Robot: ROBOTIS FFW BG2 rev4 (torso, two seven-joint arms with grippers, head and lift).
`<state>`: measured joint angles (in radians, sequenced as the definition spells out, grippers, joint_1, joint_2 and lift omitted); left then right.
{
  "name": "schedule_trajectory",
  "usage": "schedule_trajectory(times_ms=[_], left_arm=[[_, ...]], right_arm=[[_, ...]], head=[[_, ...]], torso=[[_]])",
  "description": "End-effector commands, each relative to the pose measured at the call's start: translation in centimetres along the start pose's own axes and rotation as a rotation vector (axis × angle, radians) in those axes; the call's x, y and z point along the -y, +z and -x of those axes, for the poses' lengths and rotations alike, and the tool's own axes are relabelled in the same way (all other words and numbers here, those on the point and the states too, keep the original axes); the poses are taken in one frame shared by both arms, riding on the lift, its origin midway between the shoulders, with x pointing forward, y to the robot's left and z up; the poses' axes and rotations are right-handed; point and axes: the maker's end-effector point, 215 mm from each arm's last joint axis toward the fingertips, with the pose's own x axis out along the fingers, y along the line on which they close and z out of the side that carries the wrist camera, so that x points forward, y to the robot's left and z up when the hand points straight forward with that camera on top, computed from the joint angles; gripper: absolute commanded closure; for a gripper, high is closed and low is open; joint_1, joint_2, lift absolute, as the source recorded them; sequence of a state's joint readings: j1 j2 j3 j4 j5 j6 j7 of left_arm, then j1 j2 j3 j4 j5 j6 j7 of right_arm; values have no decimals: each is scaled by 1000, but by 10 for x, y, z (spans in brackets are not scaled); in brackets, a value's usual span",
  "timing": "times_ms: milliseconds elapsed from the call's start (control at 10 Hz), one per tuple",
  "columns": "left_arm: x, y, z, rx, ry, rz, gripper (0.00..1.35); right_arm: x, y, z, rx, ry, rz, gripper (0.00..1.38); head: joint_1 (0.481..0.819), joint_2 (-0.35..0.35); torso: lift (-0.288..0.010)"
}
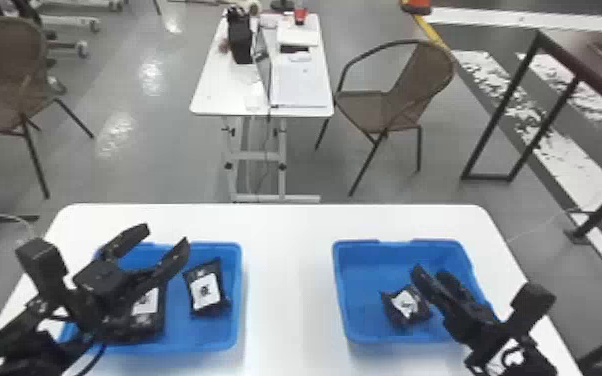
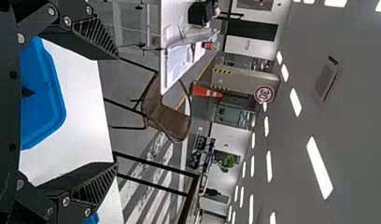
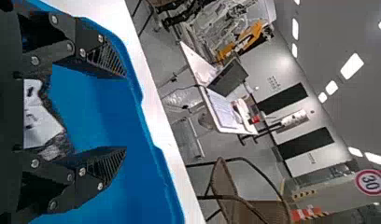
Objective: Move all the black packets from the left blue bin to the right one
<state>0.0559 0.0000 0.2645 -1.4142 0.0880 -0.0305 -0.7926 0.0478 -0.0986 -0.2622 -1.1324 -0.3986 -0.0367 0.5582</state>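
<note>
Over the left blue bin [image 1: 237, 295], my left gripper [image 1: 167, 237] stands open with nothing between its fingers. In the left wrist view that gripper [image 2: 116, 111] has its fingers wide apart. One black packet [image 1: 206, 290] with a white label lies in the bin's right part; another black packet [image 1: 147, 312] lies beneath the left arm, partly hidden. My right gripper [image 1: 432, 275] is at the right blue bin [image 1: 342, 300], beside a black packet [image 1: 405, 306] lying in it. In the right wrist view the right gripper [image 3: 125, 113] is open, and the packet [image 3: 41, 121] shows behind its fingers.
Both bins stand on a white table [image 1: 290, 280], with a stretch of tabletop between them. Beyond it are a second white table [image 1: 230, 95] with papers and a black bag, brown chairs [image 1: 395, 95] and a dark metal frame [image 1: 500, 110].
</note>
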Motion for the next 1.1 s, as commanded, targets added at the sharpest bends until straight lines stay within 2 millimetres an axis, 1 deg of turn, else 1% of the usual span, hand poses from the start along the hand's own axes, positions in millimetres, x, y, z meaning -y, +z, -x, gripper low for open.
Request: schedule_trajectory(times_ms=[0,100,200,300,400,500,600,700,800,1000], left_arm=[[-9,-14,9,-43,34,-11,234],[-30,-29,27,-119,107,-39,236],[-56,-38,48,-188,190,-86,236],[-77,-55,66,-259,252,-86,236],[-91,-75,79,-340,298,-76,236],[-100,-85,85,-402,323,-100,236],[-105,-90,86,-443,333,-114,236],[-96,-104,75,-470,305,-105,236],[-81,-115,59,-507,266,-107,236],[-82,-132,52,-570,240,-125,242]], right_arm=[[-8,39,7,95,6,26,131],[-19,60,10,141,23,30,133],[-30,75,12,173,41,32,133],[-41,81,15,193,58,29,133],[-47,82,17,202,70,18,133],[-51,83,18,207,81,8,133],[-57,80,16,202,93,3,133],[-60,79,15,202,101,-1,133],[-59,78,15,201,103,-7,133],[-61,76,13,200,109,-17,133]], head=[[695,-104],[695,-105],[695,-91],[695,-58],[695,-21],[695,9],[695,21],[695,40],[695,42],[695,16]], torso=[[0],[0],[0],[0],[0],[0],[0],[0],[0],[0]])
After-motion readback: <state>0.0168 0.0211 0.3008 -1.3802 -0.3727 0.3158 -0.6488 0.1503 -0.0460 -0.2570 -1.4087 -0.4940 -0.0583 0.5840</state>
